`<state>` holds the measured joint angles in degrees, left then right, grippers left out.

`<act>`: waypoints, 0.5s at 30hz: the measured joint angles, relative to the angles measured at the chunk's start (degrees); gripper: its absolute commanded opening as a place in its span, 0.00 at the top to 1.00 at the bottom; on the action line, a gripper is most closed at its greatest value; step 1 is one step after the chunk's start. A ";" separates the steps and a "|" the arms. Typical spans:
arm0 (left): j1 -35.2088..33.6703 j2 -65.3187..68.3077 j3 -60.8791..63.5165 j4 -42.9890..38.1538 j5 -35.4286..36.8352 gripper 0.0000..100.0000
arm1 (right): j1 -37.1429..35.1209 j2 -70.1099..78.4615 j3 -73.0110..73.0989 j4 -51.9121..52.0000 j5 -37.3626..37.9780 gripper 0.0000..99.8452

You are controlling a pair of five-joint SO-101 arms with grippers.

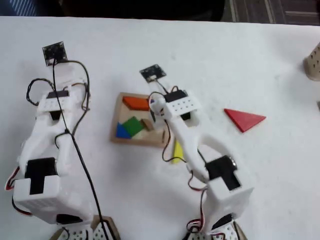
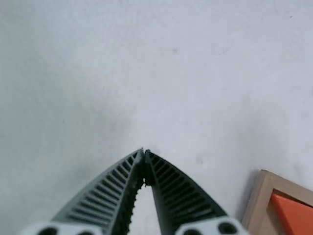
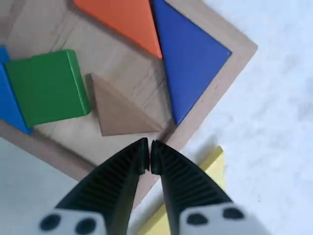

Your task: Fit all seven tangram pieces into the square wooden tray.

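High view: the flat red triangle (image 1: 244, 119) is lying well apart from the square wooden tray (image 1: 136, 142), with open table around it.

Left wrist view: the left gripper (image 2: 145, 152), pinched together and empty, is hanging over bare table near the tray's corner.

Right wrist view: the right gripper (image 3: 148, 144), also closed on nothing, is hovering over the tray's rim, between the tan wooden triangle (image 3: 120, 110) inside and the flat yellow piece (image 3: 215, 169) just outside. Descending here is probably risking knocking either, as the rim is leaving little room.

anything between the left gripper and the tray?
Nothing. In the left wrist view, bare white table runs from the shut left gripper to the corner of the tray.
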<state>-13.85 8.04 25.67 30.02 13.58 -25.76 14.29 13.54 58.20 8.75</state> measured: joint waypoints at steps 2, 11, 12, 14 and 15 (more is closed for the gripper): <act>0.00 0.00 0.00 0.00 0.00 0.98 | 0.09 2.46 -1.93 0.00 0.00 0.98; 0.00 0.00 0.00 0.00 0.00 0.98 | 0.26 6.42 -6.86 -0.35 0.00 0.98; 0.00 0.00 0.00 0.00 0.00 0.98 | 0.26 6.77 -6.95 -0.35 0.00 0.98; 0.00 0.00 0.00 0.00 0.00 0.98 | 0.26 6.86 -6.95 -0.35 0.00 0.98; 0.00 0.00 0.00 0.00 0.00 0.98 | 0.26 6.86 -6.95 -0.35 0.00 0.98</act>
<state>-13.85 8.04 25.67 30.02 13.58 -25.49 21.14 6.59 57.85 8.75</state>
